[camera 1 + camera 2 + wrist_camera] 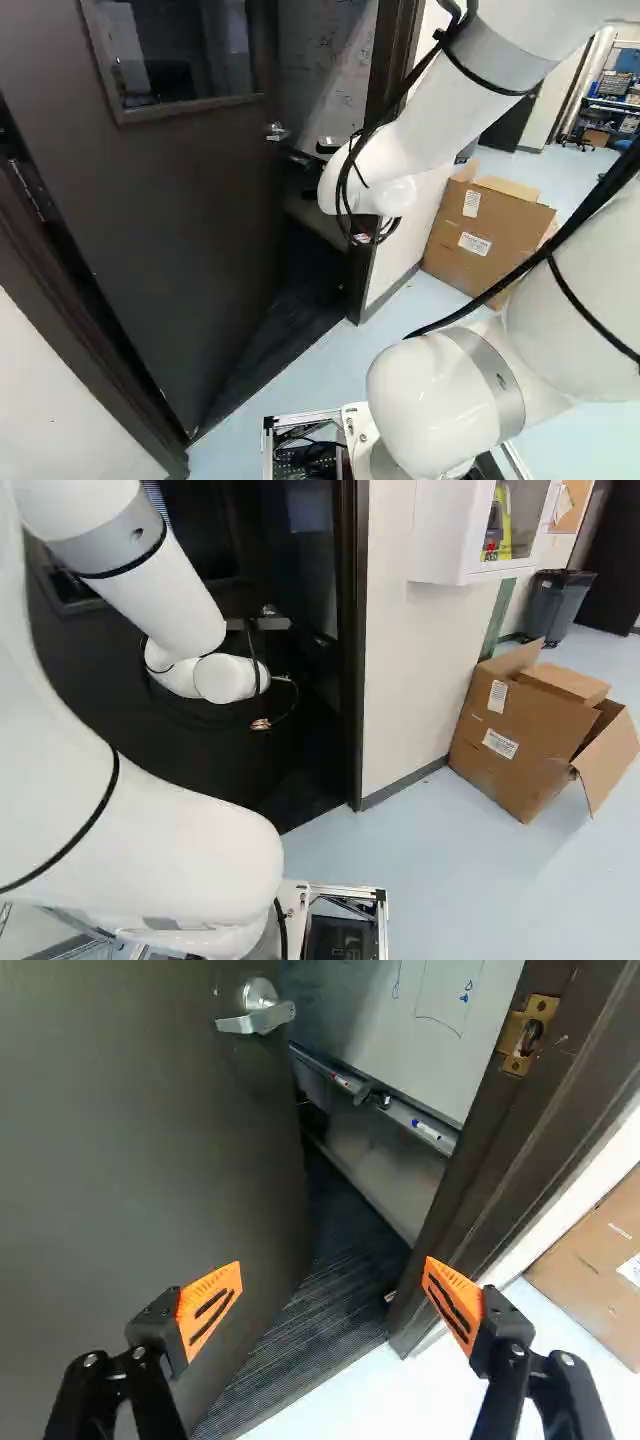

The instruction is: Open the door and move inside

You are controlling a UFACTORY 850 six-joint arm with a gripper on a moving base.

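We thought the dark door (pixel 130 1170) would be heavy and stiff but would swing. It was partly open, ahead of our claw (pixel 332 1263) and to its left. We judged its flat side, near the silver lever handle (pixel 258 1018), best for pushing. That handle sat farther ahead and looked hard and slippery. Our claw's fingers were wide apart, with nothing gripped. The door frame (pixel 500 1150) stood ahead of the claw, to its right, before the cardboard box (pixel 590 1260).
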